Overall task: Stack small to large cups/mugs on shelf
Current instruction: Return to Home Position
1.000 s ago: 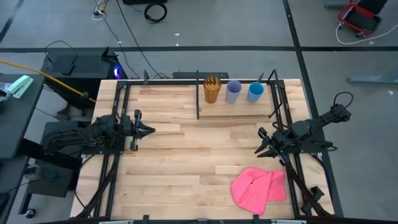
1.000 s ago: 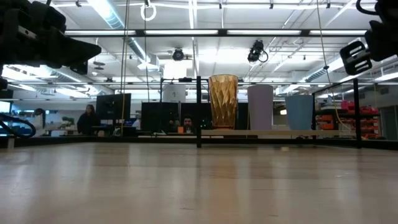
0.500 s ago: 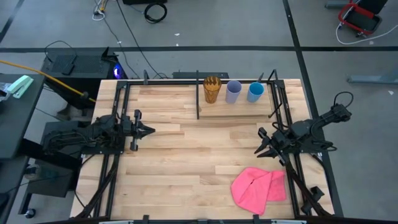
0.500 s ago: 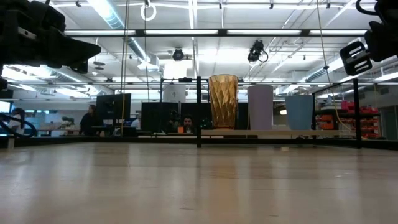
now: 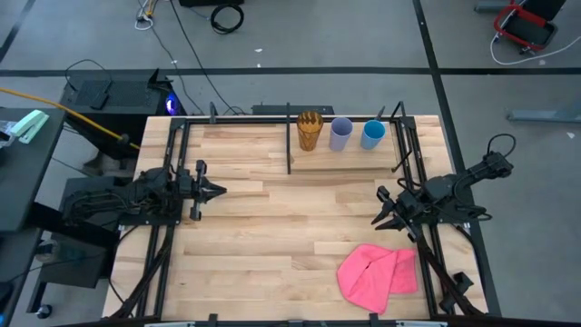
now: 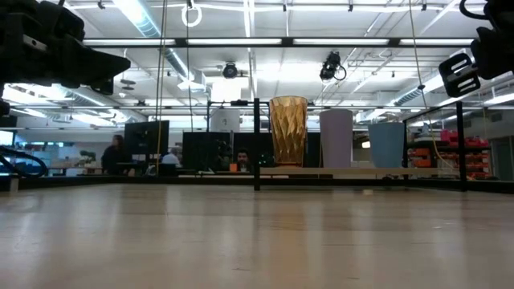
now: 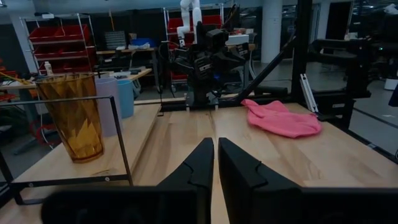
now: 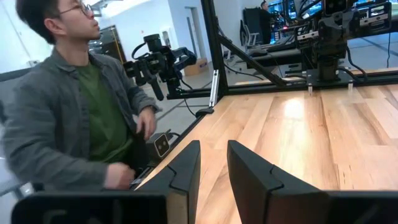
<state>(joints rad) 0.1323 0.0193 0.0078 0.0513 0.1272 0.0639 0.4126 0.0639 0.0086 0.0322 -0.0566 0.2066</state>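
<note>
Three cups stand upright in a row on the pale shelf board (image 5: 345,160) at the table's far edge: an amber ribbed tumbler (image 5: 310,131), a lavender cup (image 5: 340,133) and a short blue cup (image 5: 372,134). They also show in the low view, amber (image 6: 288,131), lavender (image 6: 336,138) and blue (image 6: 387,144), and in the left wrist view (image 7: 71,115). My left gripper (image 5: 221,191) hovers over the table's left middle, shut and empty. My right gripper (image 5: 377,216) hovers at the right middle, slightly open and empty. Both are far from the cups.
A crumpled pink cloth (image 5: 379,272) lies on the table at the near right. Black shelf posts (image 5: 289,145) rise beside the cups. A person (image 8: 74,112) sits beyond the table's edge, seen in the right wrist view. Bare tabletop (image 5: 290,227) lies between the arms.
</note>
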